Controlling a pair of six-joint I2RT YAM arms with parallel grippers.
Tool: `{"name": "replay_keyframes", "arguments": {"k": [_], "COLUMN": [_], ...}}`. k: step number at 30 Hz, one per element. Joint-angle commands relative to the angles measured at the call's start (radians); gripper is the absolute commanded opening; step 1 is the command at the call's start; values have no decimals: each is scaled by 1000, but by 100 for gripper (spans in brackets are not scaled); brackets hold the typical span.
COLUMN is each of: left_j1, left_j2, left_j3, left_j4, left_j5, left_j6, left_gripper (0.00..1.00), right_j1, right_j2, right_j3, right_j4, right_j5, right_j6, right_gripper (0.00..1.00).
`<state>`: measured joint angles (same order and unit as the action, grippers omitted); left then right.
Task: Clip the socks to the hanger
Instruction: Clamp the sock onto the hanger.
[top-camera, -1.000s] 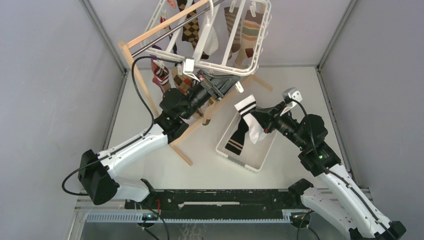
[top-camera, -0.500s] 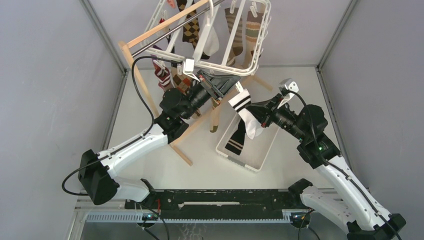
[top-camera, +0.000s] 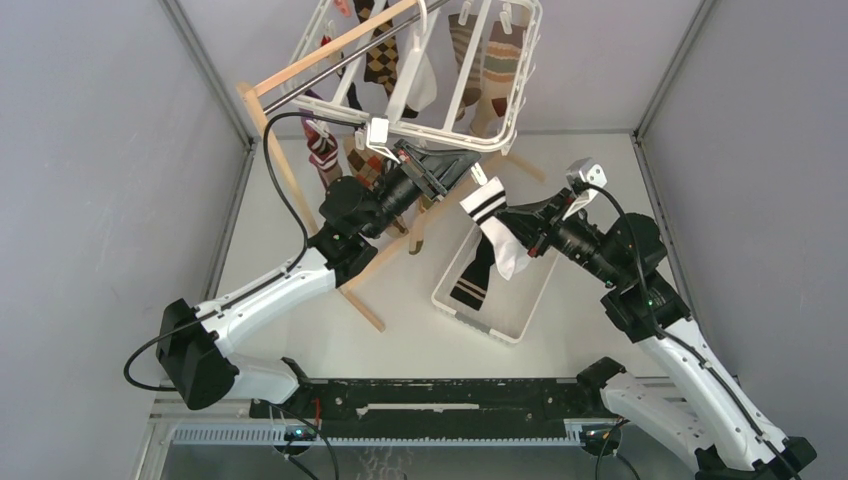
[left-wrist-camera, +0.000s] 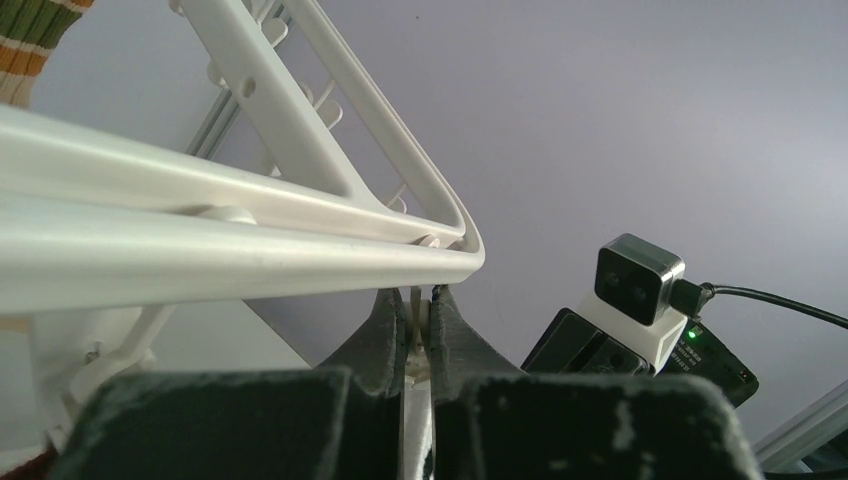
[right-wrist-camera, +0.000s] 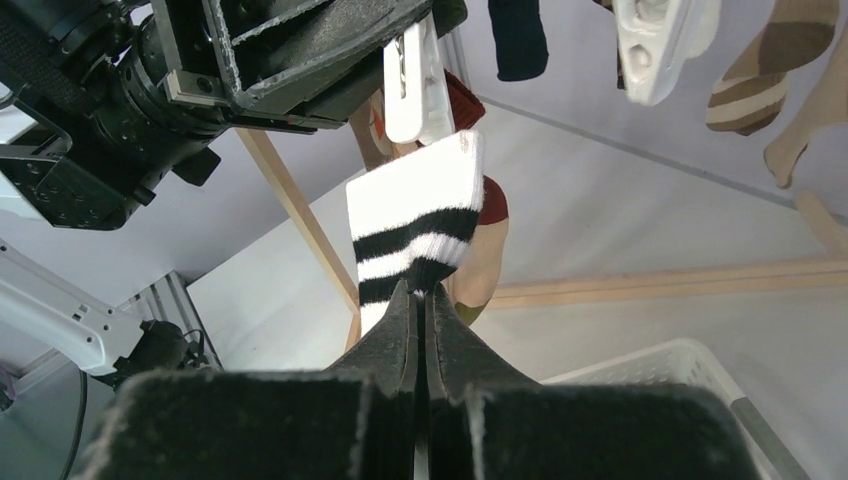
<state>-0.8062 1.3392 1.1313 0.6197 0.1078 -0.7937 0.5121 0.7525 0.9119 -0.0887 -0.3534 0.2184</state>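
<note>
Sock (right-wrist-camera: 415, 225) shifted toward clip (right-wrist-camera: 418, 85) (white, black-striped).

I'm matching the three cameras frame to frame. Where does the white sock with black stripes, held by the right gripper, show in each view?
Top external: the white sock with black stripes hangs at centre, held by the right gripper.
Left wrist: only a sliver, bottom centre, between the gripper's fingers.
Right wrist: centre, cuff up, just below the white clip.
Shared landmark: that white clip, pinched in the left gripper.
</note>
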Motion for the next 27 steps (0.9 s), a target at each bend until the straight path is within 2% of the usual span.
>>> {"name": "replay_keyframes", "arguments": {"k": [1, 27], "left_j1": [4, 1], "left_j2": [2, -1], "left_j3": [-10, -19], "left_j4": [8, 29], "left_j5": [8, 38], "left_j6": [8, -19], "left_gripper": [0, 0], "right_j1": [-3, -36], "right_j2": [-20, 71], "right_j3": [42, 118], "right_j4": [-5, 54], "right_j5": [-7, -18], "right_j6": [0, -24], "right_gripper": [0, 0]}}
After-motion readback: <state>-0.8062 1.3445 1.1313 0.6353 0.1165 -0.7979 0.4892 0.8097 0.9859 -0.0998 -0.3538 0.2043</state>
